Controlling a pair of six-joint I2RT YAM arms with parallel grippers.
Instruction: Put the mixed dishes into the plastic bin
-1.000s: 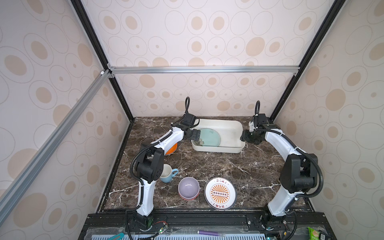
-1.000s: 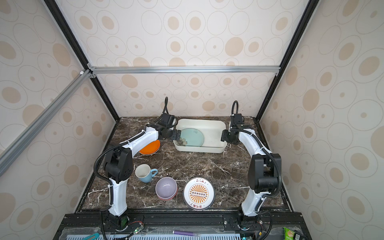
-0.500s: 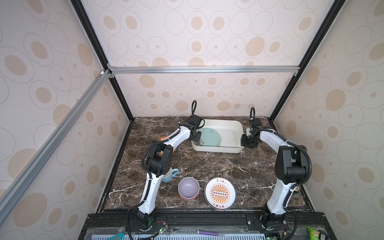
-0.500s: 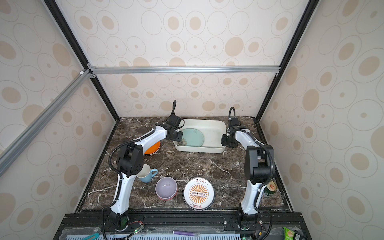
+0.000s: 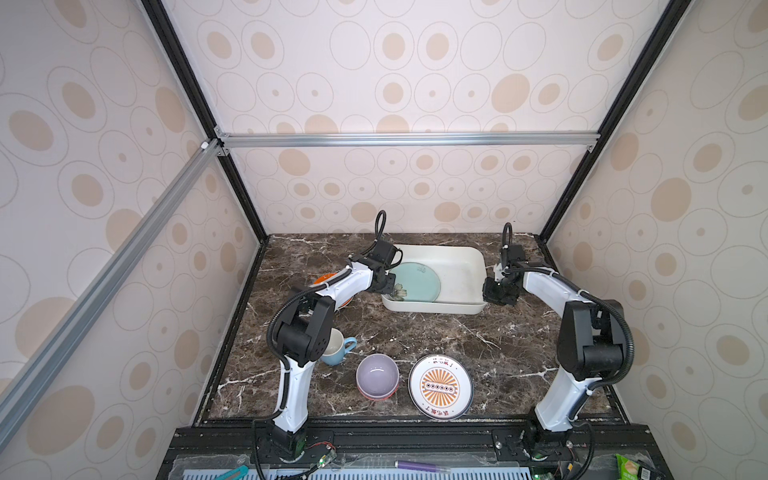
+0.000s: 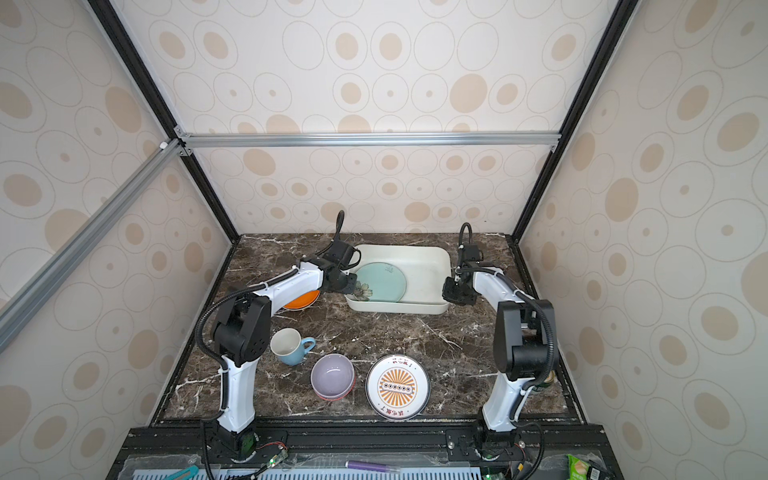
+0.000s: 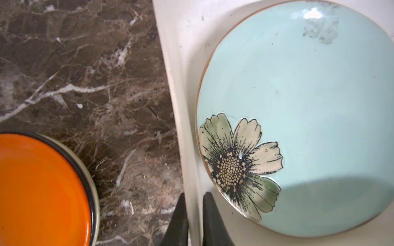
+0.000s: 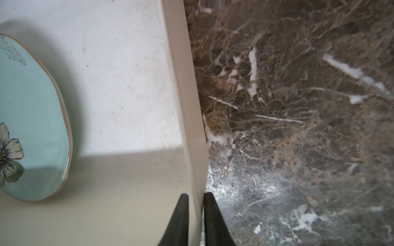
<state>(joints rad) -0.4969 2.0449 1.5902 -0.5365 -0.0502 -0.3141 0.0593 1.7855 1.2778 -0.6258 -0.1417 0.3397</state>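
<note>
Bright, even light; soft shadow crosses the plastic bin [image 8: 128,181], glare sheens the marble tabletop [image 8: 255,191].

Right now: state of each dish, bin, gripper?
white plastic bin: gripped both sides
mint flower plate: inside bin
orange plate: outside bin
blue mug: upright
lilac bowl: upright
sunburst plate: flat on table
left gripper: shut on bin
right gripper: shut on bin

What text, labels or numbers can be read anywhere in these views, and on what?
No text is legible enough to quote.
On the sunburst plate: red characters at the top and bottom of the rim, too small to read.
On the green packet at the front edge: print, too blurred to read.
On the mint plate and plastic bin: no text, only the plate's flower.
</note>
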